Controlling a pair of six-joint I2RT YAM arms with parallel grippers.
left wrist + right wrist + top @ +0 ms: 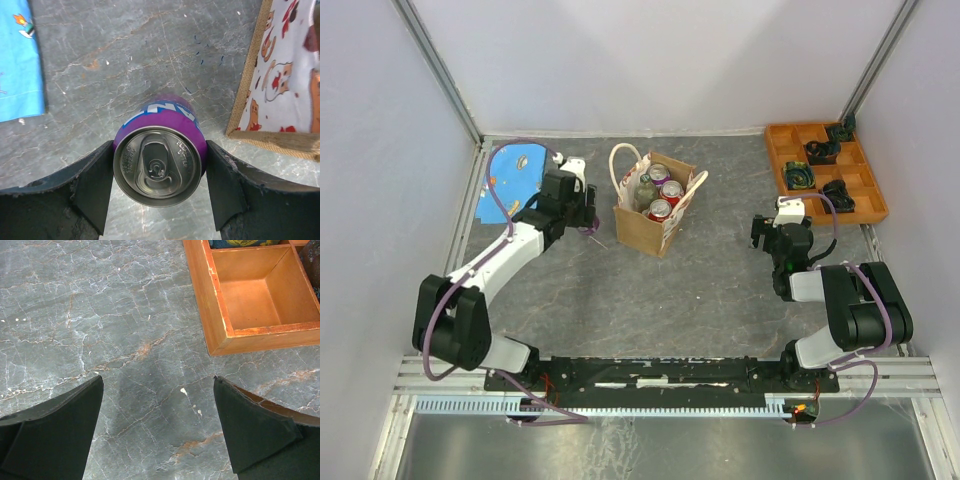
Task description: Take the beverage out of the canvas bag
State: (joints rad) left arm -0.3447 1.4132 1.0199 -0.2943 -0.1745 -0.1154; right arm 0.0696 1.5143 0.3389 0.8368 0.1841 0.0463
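Seen from the left wrist camera, my left tool (159, 150) is pinching a purple can (158, 170) by its sides, one black finger on each flank, the silver top and pull tab facing the lens. The can is out of the canvas bag (645, 228), which stands upright just to the right of this tool, its printed side wall close to the right finger. Below the tool is grey marbled counter (125, 60); I cannot tell whether the can's base touches it. A blue sheet (20, 60) lies off to the tool's left. Two red cans (665, 200) and a dark bottle (645, 192) are visible inside the bag. My right tool (157, 385) is spread wide and holds nothing, with the orange tray (210, 315) ahead and to its right. If I let go before the base is seated, I judge the can could tip and roll. A finger could also brush the bag wall and drag it.
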